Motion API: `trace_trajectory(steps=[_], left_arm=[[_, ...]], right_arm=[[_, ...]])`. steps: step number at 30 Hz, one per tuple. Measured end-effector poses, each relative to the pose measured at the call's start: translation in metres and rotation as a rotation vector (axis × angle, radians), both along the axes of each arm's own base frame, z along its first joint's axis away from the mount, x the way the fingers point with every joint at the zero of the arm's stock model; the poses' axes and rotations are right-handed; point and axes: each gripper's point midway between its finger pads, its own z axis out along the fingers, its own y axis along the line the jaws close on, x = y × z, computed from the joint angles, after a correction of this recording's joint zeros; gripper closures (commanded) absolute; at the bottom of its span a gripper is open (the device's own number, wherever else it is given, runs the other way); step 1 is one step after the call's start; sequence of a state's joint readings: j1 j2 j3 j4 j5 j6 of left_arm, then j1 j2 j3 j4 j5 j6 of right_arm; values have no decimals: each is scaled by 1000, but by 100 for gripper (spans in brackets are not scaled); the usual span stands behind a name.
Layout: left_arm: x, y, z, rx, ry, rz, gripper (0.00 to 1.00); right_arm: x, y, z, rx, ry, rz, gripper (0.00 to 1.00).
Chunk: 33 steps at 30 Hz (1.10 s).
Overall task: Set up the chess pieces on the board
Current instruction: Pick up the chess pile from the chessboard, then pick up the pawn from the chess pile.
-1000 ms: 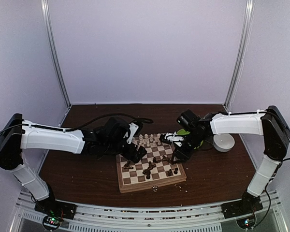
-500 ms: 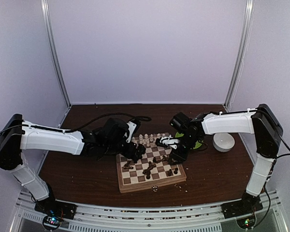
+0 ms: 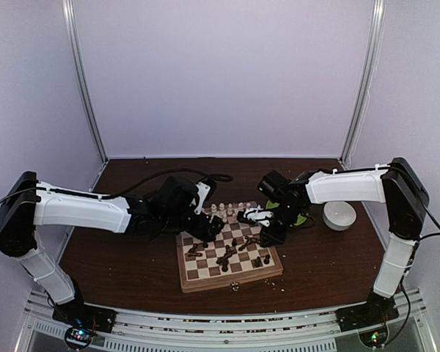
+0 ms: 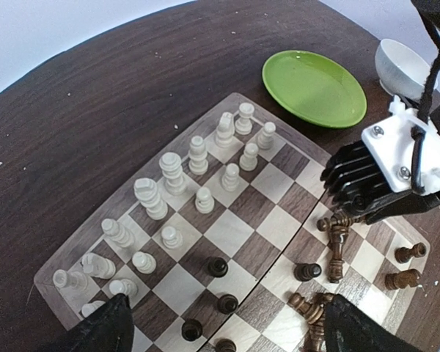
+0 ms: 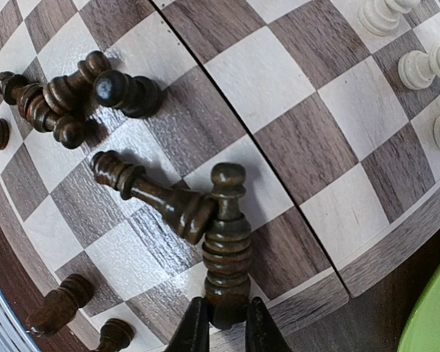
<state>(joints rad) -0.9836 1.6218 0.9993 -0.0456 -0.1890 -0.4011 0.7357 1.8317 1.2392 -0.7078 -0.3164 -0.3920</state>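
Observation:
The board (image 3: 231, 282) lies in the middle of the table. Cream chess pieces (image 4: 172, 172) stand in two rows along its far side. Dark pieces (image 4: 336, 249) lie tumbled on the near right squares, and a few dark pawns (image 4: 218, 267) stand upright. My right gripper (image 5: 226, 317) is low over the board's right edge, its fingers pinching the base of a lying dark piece (image 5: 226, 249). Another fallen dark piece (image 5: 143, 191) leans against that one. My left gripper (image 4: 231, 330) hovers open over the board's left part (image 3: 209, 229), with nothing between its fingers.
A green plate (image 4: 314, 86) sits just beyond the board's far right corner, partly behind the right arm. A white bowl (image 3: 339, 215) stands further right. The left arm's black cable (image 3: 198, 178) loops over the table behind the board.
The right gripper has moved left and down to the board's right edge and closed its fingers on the lying dark piece. The left gripper has shifted only slightly and stays open.

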Motion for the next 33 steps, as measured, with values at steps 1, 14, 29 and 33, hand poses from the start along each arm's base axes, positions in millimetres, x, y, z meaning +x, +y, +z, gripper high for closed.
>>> trace_trajectory(steps=[1,14,29,33], left_arm=[[0,-1,0,0,0,-3,8],[-1,-6,2,-15,-3,-27,8],[-10,-41,-15,-278,259,-191,28],[-21,-57,-12,-352,322,-260,30]], right_arm=[[0,0,0,0,-1,3,90],[-6,2,6,59,28,14,98],[-8,-2,47,255,35,13,98],[-14,1,53,287,46,29,99]])
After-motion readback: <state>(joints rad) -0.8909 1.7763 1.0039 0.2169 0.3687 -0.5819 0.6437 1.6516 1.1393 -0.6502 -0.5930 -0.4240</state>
